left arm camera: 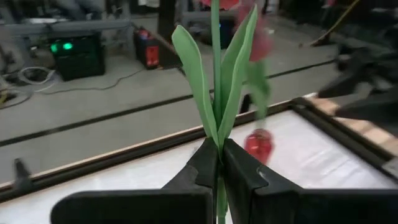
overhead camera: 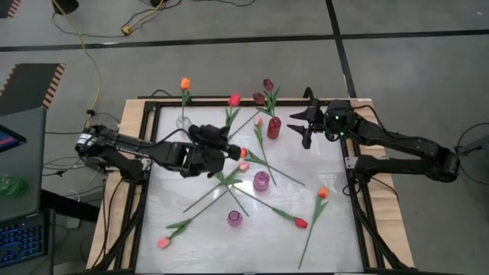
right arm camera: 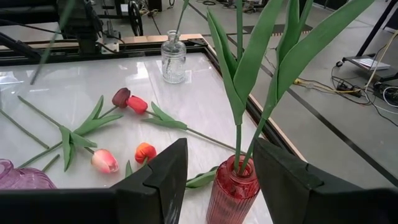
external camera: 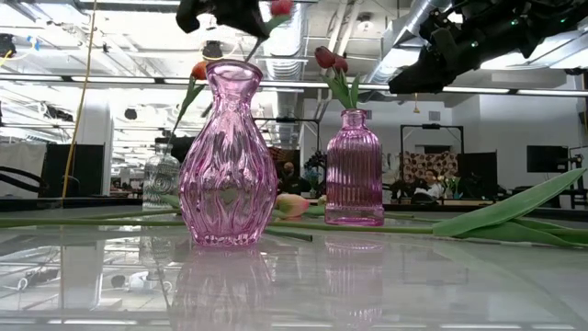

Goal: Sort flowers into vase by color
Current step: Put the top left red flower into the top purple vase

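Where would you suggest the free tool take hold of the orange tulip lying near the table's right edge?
Probably mid-stem on the orange tulip, coming straight down: it lies flat, its stem thin and bare there, apart from the other flowers. The right tool is open beside the red vase.

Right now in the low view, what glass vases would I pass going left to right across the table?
Small clear glass bottle vase → big curvy pink glass vase → ribbed cylindrical pink glass vase in front of dark red tulips.

Grey floor [overhead camera: 229, 69], black seams
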### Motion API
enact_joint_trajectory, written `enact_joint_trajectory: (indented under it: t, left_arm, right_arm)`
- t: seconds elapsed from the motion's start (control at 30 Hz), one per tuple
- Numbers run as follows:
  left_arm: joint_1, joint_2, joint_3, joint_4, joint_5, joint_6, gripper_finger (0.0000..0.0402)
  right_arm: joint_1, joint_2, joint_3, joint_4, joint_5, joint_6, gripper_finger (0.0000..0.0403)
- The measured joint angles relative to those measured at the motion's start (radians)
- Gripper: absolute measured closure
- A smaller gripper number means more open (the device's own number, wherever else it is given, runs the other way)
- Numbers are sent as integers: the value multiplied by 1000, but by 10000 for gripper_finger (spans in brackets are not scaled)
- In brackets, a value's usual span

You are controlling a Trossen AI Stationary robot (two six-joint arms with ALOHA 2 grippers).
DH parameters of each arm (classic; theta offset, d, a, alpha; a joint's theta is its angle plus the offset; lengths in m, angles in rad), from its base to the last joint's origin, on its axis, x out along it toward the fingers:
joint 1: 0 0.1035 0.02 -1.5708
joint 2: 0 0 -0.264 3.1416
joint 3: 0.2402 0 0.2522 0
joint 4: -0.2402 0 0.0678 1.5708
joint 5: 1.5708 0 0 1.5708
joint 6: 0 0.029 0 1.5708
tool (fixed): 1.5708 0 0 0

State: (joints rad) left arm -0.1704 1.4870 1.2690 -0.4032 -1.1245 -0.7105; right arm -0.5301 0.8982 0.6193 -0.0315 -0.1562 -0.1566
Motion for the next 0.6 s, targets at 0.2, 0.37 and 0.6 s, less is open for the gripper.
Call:
enact_joint_trajectory:
  t: [0.2,0.37,0.6]
  left_arm:
    - [-47,3,-4,215,18,173,401]
    - [-52,4,-41,467,185,374,401]
    - [-21,4,-155,923,467,632,401]
  right_arm:
    - [0,0,0,0,0,0,196]
    - [0,0,0,0,0,0,196]
    - [0,0,0,-8,0,0,196]
